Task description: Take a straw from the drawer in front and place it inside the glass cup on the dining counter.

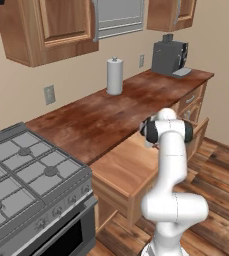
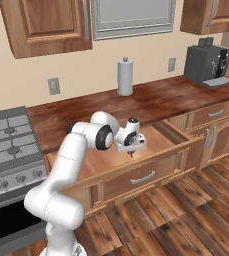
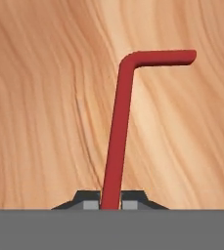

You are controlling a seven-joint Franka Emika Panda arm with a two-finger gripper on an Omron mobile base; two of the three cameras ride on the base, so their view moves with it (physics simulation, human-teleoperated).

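The drawer (image 2: 153,176) stands pulled out in front of me, its light-wood floor (image 1: 120,169) bare. My gripper (image 2: 131,150) reaches down into it, and a bit of red straw (image 2: 131,154) shows under the hand. In the hand view the straw (image 3: 121,127) rises from between the two dark fingertips (image 3: 89,204), its short bent end pointing right over the drawer floor. My gripper (image 3: 110,203) is shut on the straw's straight end. The glass cup and the dining counter are out of view.
A reddish wood counter (image 1: 101,117) behind the drawer carries a paper towel roll (image 1: 114,76) and a grey coffee machine (image 1: 170,57). A stove (image 1: 23,172) stands at the left. Narrower drawers (image 2: 213,114) sit to the right. Wall cabinets (image 1: 51,27) hang above.
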